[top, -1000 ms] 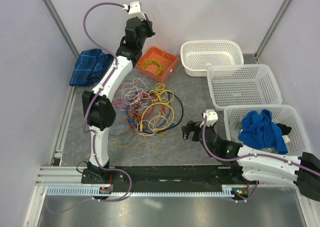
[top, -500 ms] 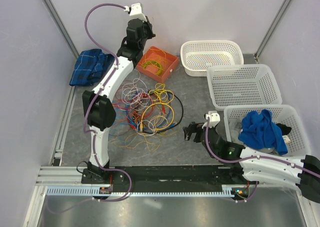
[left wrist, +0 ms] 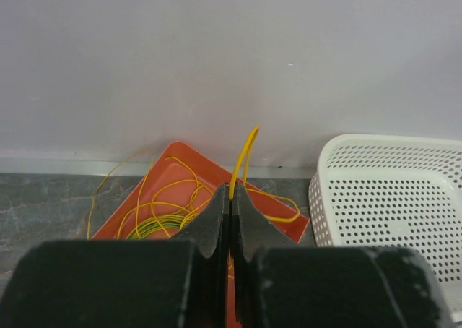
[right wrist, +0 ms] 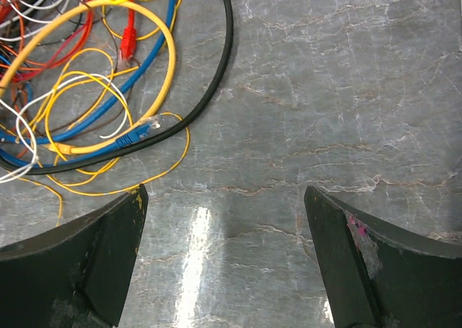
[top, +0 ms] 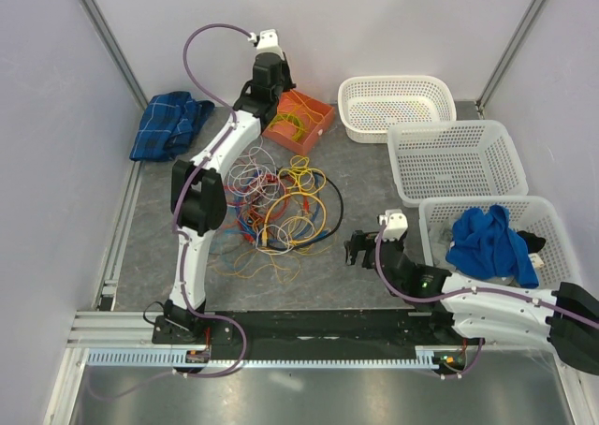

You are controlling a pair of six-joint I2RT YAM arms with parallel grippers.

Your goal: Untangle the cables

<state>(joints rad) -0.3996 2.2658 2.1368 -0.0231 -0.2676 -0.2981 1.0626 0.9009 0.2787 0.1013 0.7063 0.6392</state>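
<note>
A tangle of cables (top: 276, 205) in yellow, blue, red, white and black lies on the grey table between the arms. My left gripper (top: 278, 95) hangs over the near-left end of the orange tray (top: 321, 116) at the back. Its jaws (left wrist: 229, 192) are pressed together on a thin yellow cable (left wrist: 244, 151) that sticks up past the tips. More yellow and green wire lies coiled in the tray (left wrist: 173, 165). My right gripper (top: 354, 249) stands wide open just right of the pile, with only bare table between its fingers (right wrist: 224, 198). The pile's edge (right wrist: 108, 89) lies ahead to its left.
Three white perforated baskets (top: 395, 102) (top: 456, 158) (top: 487, 219) line the right side. The nearest one holds a blue cloth (top: 491, 247). A dark blue checked cloth (top: 168, 125) lies at the back left. The back wall stands right behind the tray.
My left arm has come down, bringing its gripper closer to the tray. The right arm has barely shifted.
</note>
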